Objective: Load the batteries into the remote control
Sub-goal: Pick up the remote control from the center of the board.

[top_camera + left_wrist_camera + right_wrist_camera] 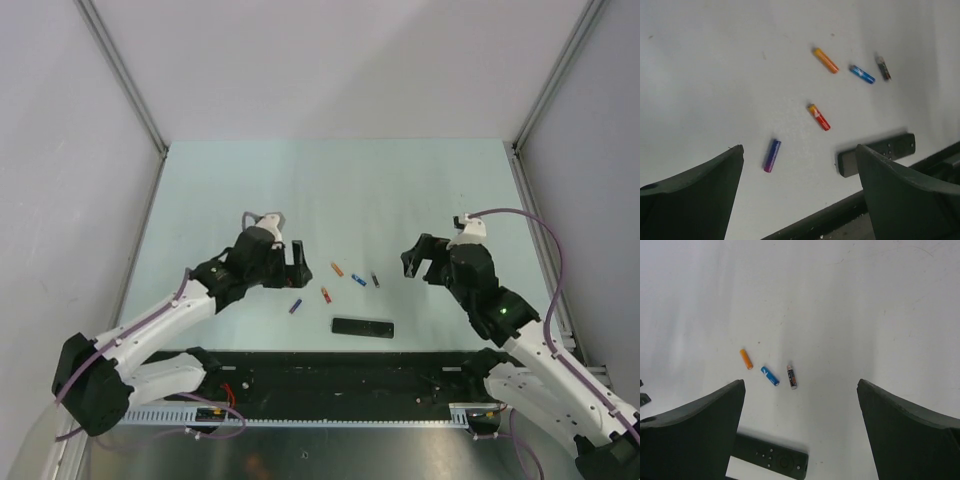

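Both grippers are spread wide with nothing between the fingers. The left gripper (293,252) hangs over the table (330,180), just left of the loose batteries (358,279). It points toward the middle, with its arm stretched up and rightward from the near-left corner. The right gripper (415,262) pretty much mirrors it on the other side, pointing left, arm bent back to the near-right corner. Neither touches anything.

Five cells lie between them. There's an orange battery (337,268), blue battery (358,279) and dark grey battery (375,279) in a rough row. A red-orange battery (326,294) and purple battery (295,306) sit nearer the arms. The remote control (362,327) lies flat just nearer again, close to the black strip (330,375) along the table's near edge and apart from every cell.

From the top the cells are just coloured specks, and I can't tell which end is which. In the left wrist view one of the gripper's own fingers (900,195) covers part of the remote. In the right wrist view one finger (690,435) hides the remote's left end.

The left wrist sees all five cells, but the right wrist only catches the orange, blue and dark grey ones plus the remote. Both wrist views show the remote's button face turned up, which the top view is too coarse to show.
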Available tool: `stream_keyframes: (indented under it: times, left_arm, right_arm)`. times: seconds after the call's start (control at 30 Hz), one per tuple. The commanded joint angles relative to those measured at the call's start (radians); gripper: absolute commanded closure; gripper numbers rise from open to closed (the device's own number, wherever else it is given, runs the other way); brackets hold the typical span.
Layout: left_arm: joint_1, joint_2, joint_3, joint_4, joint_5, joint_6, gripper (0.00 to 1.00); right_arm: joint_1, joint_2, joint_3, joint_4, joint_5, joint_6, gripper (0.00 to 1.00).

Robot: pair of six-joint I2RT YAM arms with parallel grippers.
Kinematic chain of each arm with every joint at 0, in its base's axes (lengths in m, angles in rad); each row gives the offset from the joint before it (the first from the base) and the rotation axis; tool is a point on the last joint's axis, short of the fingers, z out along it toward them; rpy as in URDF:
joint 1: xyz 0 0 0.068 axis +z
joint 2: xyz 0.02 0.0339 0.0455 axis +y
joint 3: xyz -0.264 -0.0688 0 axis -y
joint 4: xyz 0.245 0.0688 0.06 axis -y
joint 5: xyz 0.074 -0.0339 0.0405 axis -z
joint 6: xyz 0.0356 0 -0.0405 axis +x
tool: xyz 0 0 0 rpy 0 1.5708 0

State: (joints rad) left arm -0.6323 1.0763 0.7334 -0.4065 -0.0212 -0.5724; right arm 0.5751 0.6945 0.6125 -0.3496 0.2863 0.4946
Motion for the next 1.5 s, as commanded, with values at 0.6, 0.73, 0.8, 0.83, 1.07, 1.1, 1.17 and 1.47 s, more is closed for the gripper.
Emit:
stream_keyframes:
  times: [0.6, 0.73, 0.8, 0.83, 1.07, 1.1, 1.17, 1.47]
  left_arm:
    - [-0.598, 0.238, 0.161, 0.047, 0.211, 0.874, 0.12]
    - [-0.598, 0.305, 0.187, 0.064, 0.175, 0.945, 0.15]
    - [-0.598, 0.339, 0.211, 0.069, 0.167, 0.991, 0.17]
    - [-0.598, 0.379, 0.222, 0.069, 0.161, 1.005, 0.17]
    - [-0.593, 0.528, 0.273, 0.148, 0.118, 1.094, 0.25]
    - [-0.59, 0.534, 0.273, 0.161, 0.125, 1.095, 0.25]
    - [-0.577, 0.548, 0.273, 0.192, 0.135, 1.091, 0.26]
    - [-0.56, 0.623, 0.291, 0.232, 0.17, 1.102, 0.35]
  right_arm:
    - [0.011, -0.087, 0.349, -0.351, -0.351, -0.019, 0.0]
    - [0.011, -0.115, 0.355, -0.385, -0.342, -0.024, 0.0]
    - [0.012, -0.119, 0.355, -0.4, -0.343, -0.027, 0.0]
    - [0.011, -0.119, 0.355, -0.402, -0.343, -0.028, 0.0]
    - [0.014, -0.133, 0.355, -0.396, -0.357, -0.019, 0.0]
    - [0.012, -0.133, 0.355, -0.394, -0.36, -0.018, 0.0]
    - [0.012, -0.135, 0.355, -0.396, -0.358, -0.014, 0.0]
    - [0.012, -0.151, 0.355, -0.404, -0.358, -0.014, 0.0]
